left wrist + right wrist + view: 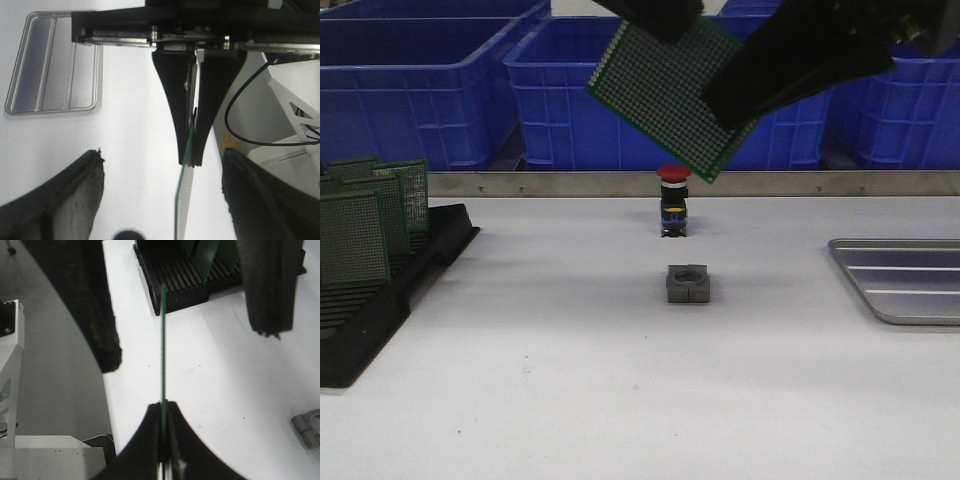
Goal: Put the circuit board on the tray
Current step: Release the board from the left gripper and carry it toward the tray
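The right gripper [162,440] is pinching the green perforated circuit board [665,95] high above the white surface [570,400], well apart from the ridged silver-grey metal tray [910,265], risking snagging the left gripper [162,160] gaping around it.

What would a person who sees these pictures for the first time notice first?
The green circuit board is held tilted, high above the middle of the table. The right hand is shut on its edge, and the left hand stands open around it. The silver tray lies at the table's right edge.
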Controlling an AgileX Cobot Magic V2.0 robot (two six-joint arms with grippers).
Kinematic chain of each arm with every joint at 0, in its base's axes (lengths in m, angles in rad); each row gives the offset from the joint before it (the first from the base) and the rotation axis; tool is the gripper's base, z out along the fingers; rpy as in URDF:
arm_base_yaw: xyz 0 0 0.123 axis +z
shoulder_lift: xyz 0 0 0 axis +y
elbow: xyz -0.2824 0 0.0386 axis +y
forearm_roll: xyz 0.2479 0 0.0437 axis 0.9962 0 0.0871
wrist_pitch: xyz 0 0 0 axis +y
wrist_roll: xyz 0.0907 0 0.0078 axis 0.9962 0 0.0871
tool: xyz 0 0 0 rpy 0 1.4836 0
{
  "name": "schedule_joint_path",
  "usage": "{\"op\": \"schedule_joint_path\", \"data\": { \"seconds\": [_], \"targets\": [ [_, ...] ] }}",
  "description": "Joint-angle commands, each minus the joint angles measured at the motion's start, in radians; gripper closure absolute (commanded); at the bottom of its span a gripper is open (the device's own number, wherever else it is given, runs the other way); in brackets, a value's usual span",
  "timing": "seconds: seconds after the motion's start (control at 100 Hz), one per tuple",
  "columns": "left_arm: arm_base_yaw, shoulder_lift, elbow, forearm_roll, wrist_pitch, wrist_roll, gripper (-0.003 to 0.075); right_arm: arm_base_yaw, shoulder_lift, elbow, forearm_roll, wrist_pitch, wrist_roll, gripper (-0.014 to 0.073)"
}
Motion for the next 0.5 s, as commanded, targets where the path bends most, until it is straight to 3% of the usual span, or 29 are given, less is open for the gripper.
{"op": "schedule_joint_path", "data": {
  "seconds": [0.0, 0.3, 0.49],
  "targets": [
    [-0.004, -0.049, -0.045, -0.038, -0.006, -0.008, 0.022, -0.027, -0.018, -0.03, 0.031, 0.003, 0.074, 0.0713],
    [0.017, -0.049, -0.091, 0.007, -0.009, -0.01, 0.0227, -0.24, 0.077, -0.03, -0.117, -0.017, 0.374, 0.0713],
    [0.02, -0.049, -0.091, 0.005, -0.007, -0.012, 0.0227, -0.361, 0.18, -0.03, -0.115, -0.186, 0.457, 0.0713]
  ]
}}
